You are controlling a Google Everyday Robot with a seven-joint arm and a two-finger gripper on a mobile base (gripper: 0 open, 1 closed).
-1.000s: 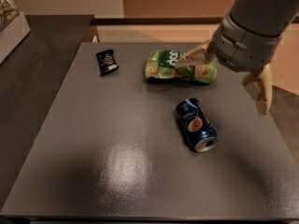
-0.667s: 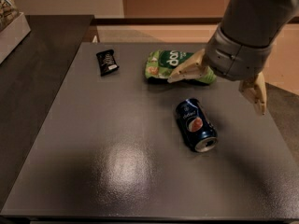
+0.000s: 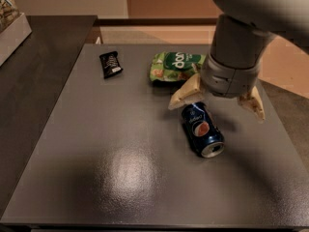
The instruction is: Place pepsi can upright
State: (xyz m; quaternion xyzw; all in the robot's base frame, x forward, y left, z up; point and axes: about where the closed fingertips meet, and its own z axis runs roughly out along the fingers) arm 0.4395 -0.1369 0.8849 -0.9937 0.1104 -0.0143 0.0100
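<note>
Compared with a second ago, the hand (image 3: 217, 110) has come away from the right end of the green bag (image 3: 176, 65), where it hovered before, and has shifted toward the camera and a little to the view's left. It now hangs over the far end of the can (image 3: 202, 129). The arm's grey wrist has swung with it and now covers the bag's right edge. The can, the bag and the small dark packet (image 3: 110, 64) lie where they did; only the arm has moved.

The hand is released, with its two tan fingers (image 3: 186, 93) splayed wide apart and nothing between them. One fingertip points down to the view's left, just beside the can's far rim. The other reaches out to the right, well clear of the can and near the tabletop's (image 3: 96, 153) right edge. Whether the nearer fingertip touches the can cannot be told.

The can lies on its side on the tabletop, right of the middle, its length running away from the camera and slanting slightly left. Its silver end faces the camera and its round logo is turned up. Its far end sits under the hand, roughly between the spread fingers but closer to the left one; most of its body sticks out toward the camera.
</note>
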